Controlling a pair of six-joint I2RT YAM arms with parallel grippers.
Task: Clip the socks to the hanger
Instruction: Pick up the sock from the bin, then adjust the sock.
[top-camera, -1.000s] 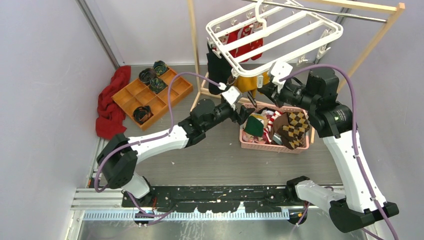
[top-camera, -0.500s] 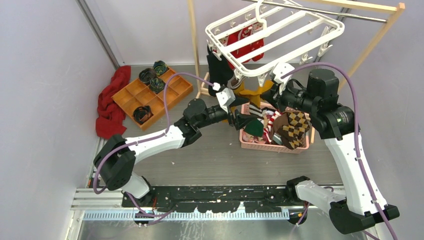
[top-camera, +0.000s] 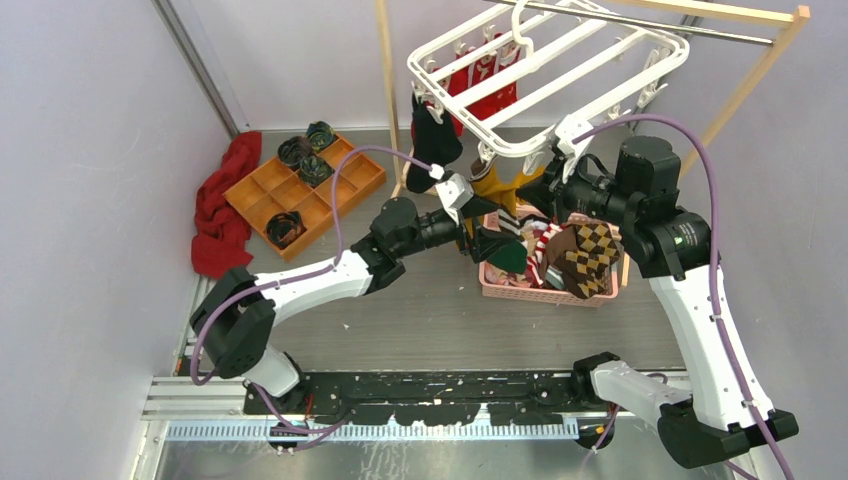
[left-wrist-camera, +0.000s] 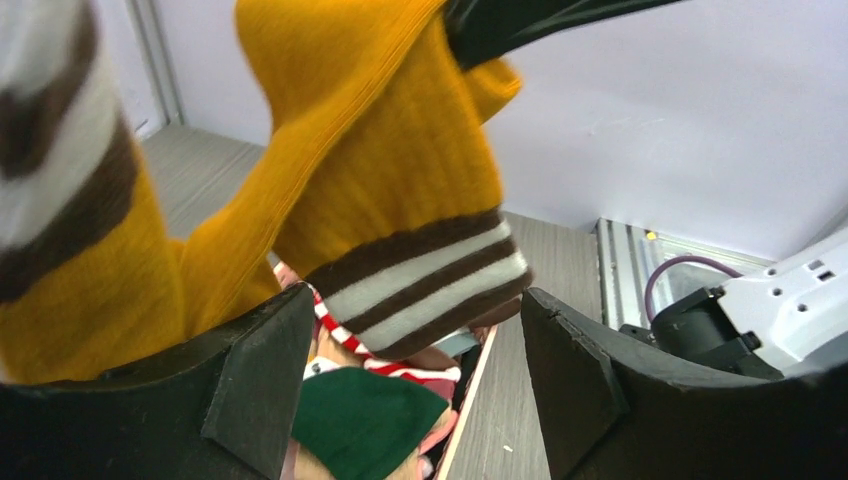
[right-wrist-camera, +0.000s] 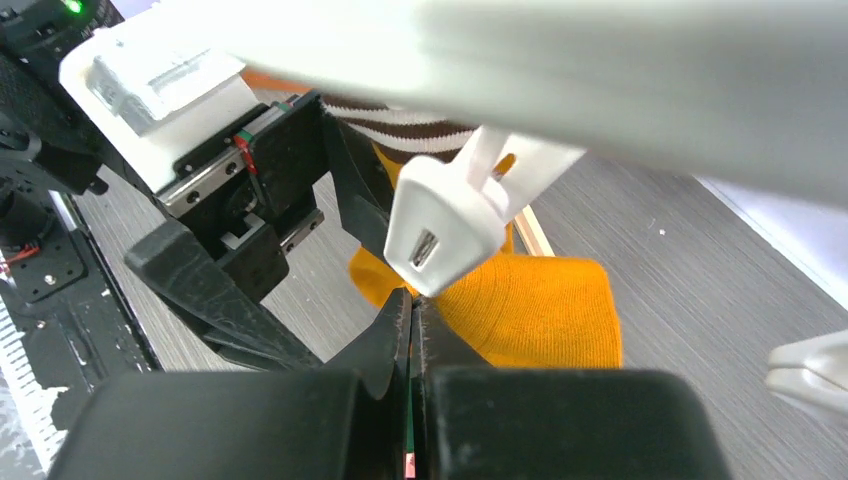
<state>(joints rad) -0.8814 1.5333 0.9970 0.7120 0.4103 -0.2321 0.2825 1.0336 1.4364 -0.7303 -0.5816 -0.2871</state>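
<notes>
1. Starting at the left, my left tool (left-wrist-camera: 415, 300) has its fingers spread wide and grips nothing. The striped cuff of the mustard sock (left-wrist-camera: 400, 150) dangles into the gap between them.
2. That sock hangs under the near rail of the hanger (top-camera: 520, 152), over the far left corner of the pink basket (top-camera: 545, 293). A black sock (top-camera: 432, 140) hangs further left on the same frame.
3. My right tool (right-wrist-camera: 408, 310) is pressed together on the mustard sock's fabric. Its tips sit just below a white clip (right-wrist-camera: 447, 225), with the mustard fabric behind. I cannot tell whether that clip actually bites the sock.
4. Risk: if the clip holds only a thin edge, any brush from the spread left fingers could tug the sock free of the clip.
5. Risk: the hanger hangs tilted from its hook. If the right tool nudges the clip or the rail, the frame could swing and shake the clipped socks.
6. At the right, the argyle sock (top-camera: 585, 250) lies in the basket, not yet hung.
</notes>
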